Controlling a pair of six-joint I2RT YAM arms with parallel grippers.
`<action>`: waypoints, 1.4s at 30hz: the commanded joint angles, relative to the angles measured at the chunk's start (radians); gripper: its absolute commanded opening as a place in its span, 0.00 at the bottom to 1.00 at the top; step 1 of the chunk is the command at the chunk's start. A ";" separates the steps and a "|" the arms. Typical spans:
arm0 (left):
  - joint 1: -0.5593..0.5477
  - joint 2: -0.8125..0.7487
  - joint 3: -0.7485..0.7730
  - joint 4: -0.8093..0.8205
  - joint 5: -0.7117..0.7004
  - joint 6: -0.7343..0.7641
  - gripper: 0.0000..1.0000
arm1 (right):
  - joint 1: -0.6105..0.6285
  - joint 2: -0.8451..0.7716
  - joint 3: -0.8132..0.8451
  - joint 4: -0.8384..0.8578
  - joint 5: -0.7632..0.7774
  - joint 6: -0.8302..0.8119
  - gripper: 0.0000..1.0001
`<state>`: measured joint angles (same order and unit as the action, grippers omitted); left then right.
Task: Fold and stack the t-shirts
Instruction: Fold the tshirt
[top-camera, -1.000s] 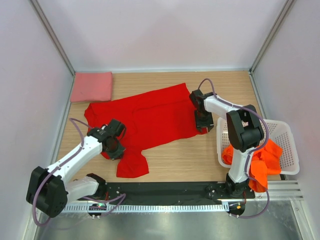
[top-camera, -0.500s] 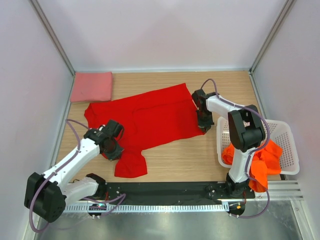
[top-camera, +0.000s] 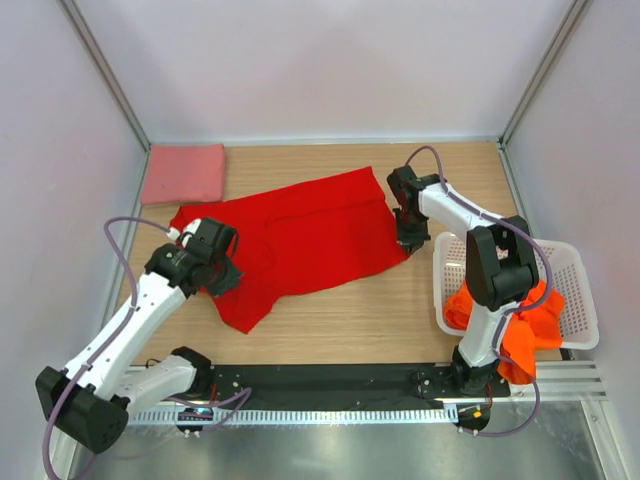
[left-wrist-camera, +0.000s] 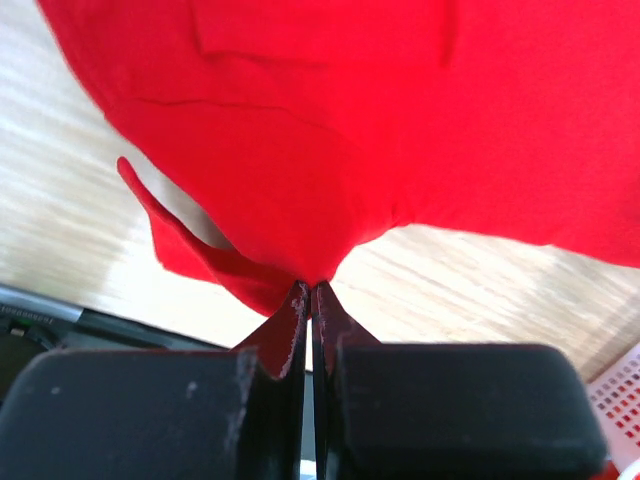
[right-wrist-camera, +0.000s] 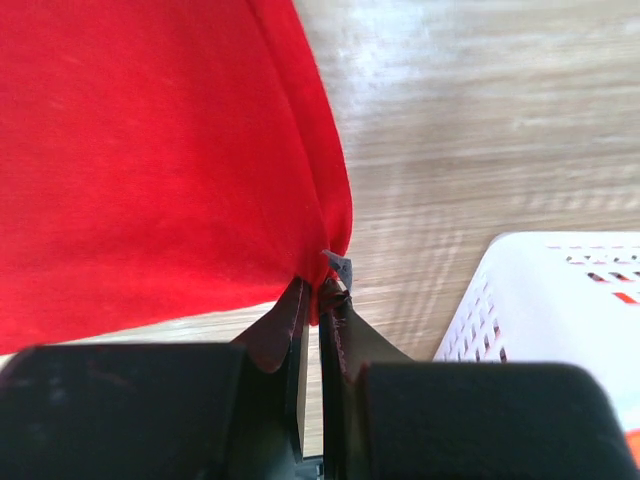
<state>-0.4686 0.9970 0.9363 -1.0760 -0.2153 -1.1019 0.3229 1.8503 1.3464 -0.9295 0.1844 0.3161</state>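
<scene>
A bright red t-shirt (top-camera: 310, 235) lies spread across the middle of the wooden table. My left gripper (top-camera: 222, 278) is shut on its near left part, and the cloth hangs from the pinched tips (left-wrist-camera: 312, 286) above the table in the left wrist view. My right gripper (top-camera: 408, 243) is shut on the shirt's right hem corner (right-wrist-camera: 335, 235), with a small grey tag beside the tips (right-wrist-camera: 320, 290). A folded salmon pink t-shirt (top-camera: 183, 172) rests at the back left. Orange t-shirts (top-camera: 515, 320) spill from the white basket (top-camera: 572, 268).
The white lattice basket stands at the right edge, close to my right arm, and its corner (right-wrist-camera: 560, 300) shows in the right wrist view. Pale walls enclose the table on three sides. A black strip and a metal rail run along the near edge.
The right gripper has closed on the shirt's right hem corner. The left gripper has risen and moved back, lifting the near left flap off the table.
</scene>
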 joint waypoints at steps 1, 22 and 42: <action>0.008 0.037 0.100 -0.018 -0.079 0.056 0.00 | -0.011 -0.039 0.092 -0.031 -0.025 -0.006 0.01; 0.373 0.278 0.272 0.111 0.065 0.286 0.00 | -0.068 0.246 0.499 -0.104 -0.171 -0.014 0.01; 0.533 0.520 0.435 0.168 0.155 0.364 0.00 | -0.077 0.495 0.820 -0.170 -0.218 0.035 0.02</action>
<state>0.0360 1.4982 1.3193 -0.9520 -0.0959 -0.7715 0.2527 2.3386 2.1178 -1.0824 -0.0193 0.3313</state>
